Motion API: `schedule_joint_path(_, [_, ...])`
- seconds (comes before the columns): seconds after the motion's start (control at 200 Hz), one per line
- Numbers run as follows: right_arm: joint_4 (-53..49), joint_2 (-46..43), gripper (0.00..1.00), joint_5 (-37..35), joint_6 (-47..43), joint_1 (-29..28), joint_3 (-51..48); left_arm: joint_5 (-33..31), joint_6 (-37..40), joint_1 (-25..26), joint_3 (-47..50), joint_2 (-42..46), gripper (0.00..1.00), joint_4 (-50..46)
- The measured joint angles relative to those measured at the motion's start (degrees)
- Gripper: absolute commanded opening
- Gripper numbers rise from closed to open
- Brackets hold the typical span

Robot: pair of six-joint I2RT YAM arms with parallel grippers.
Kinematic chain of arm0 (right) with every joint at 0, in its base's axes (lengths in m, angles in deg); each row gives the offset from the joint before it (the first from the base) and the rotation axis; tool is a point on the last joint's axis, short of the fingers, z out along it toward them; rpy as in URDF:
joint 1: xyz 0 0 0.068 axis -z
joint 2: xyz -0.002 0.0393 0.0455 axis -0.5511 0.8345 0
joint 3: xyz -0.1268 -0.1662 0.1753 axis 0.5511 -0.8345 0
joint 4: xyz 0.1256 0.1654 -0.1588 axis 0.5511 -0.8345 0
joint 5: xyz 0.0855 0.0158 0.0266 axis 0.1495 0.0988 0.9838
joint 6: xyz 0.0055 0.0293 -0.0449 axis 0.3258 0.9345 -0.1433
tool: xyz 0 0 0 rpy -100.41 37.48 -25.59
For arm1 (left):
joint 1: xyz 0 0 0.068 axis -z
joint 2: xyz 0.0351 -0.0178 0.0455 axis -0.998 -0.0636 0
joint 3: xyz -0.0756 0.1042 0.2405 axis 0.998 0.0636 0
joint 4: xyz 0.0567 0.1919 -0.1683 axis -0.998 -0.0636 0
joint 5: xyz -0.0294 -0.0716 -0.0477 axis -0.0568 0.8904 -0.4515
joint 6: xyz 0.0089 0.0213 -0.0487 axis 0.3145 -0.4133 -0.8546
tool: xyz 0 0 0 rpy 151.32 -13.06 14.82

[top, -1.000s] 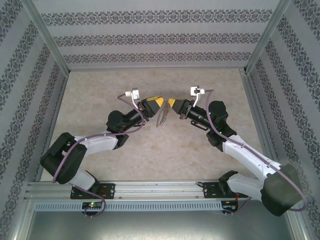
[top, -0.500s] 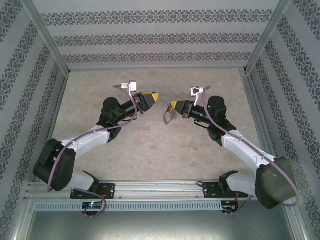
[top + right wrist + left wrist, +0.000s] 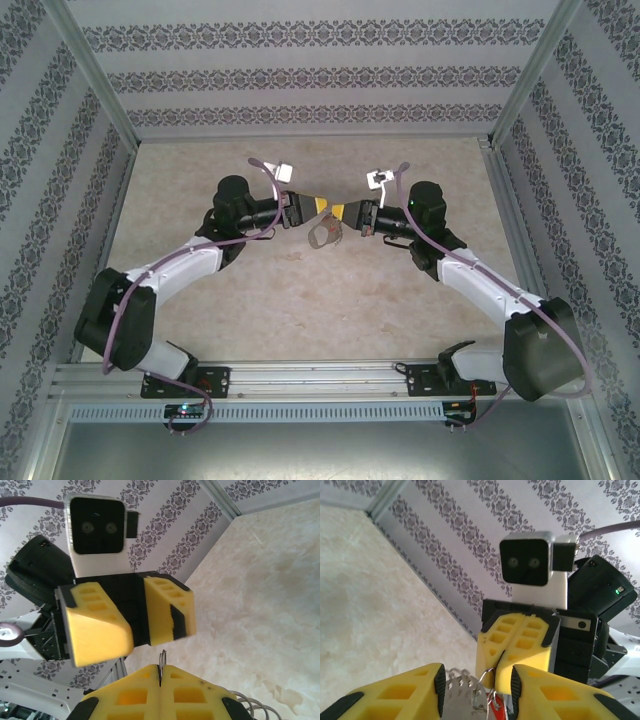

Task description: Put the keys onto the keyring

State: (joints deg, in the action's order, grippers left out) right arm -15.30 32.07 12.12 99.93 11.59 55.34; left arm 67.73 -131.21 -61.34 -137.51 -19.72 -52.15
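Keyring hangs pinched edge-on in my closed right jaws, directly between my spread left jaws, keys just beside it.

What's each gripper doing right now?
Left gripper: open, with the keyring between its fingers.
Right gripper: shut on the keyring.

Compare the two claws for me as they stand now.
The left claw is open, its jaws apart on either side of the keyring. The right claw is shut on the keyring's edge. The left claw points toward the right arm, and the right claw points back at it. Both are yellow and meet tip to tip.
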Motion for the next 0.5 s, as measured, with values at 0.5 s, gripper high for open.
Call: schedule_joint_path(0.5, [0.0,0.0,0.0,0.2,0.0,0.4,0.0,4.3,-12.1,0.0,0.0,-6.4,0.32,12.9])
